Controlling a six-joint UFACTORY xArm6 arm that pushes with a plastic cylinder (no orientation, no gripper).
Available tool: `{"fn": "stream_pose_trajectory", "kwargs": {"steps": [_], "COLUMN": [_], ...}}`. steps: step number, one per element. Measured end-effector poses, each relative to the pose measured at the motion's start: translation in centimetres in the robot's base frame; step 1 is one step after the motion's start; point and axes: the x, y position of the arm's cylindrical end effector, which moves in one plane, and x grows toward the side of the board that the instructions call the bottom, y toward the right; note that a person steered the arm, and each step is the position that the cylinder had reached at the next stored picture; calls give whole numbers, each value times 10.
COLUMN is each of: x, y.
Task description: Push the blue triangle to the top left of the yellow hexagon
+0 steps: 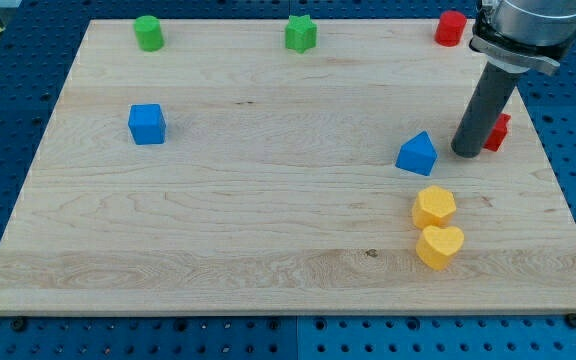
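Observation:
The blue triangle lies at the board's right side. The yellow hexagon sits just below it and slightly to the right, a small gap apart. My tip rests on the board right of the blue triangle, a short gap from it, with the rod rising to the view's top right. A red block is partly hidden behind the rod.
A yellow heart touches the hexagon from below. A blue cube sits at the left. A green cylinder, a green star-like block and a red block stand along the top edge. The wooden board ends near the right blocks.

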Motion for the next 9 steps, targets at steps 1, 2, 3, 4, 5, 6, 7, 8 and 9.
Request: {"fn": "stream_pose_trajectory", "kwargs": {"steps": [1,2,3,4,5,6,7,8,9], "x": [-1,-1,0,10,13,13,-6,-24,-19], "y": [3,2,-18,-56,-74,-74,-73,-94,-138]}}
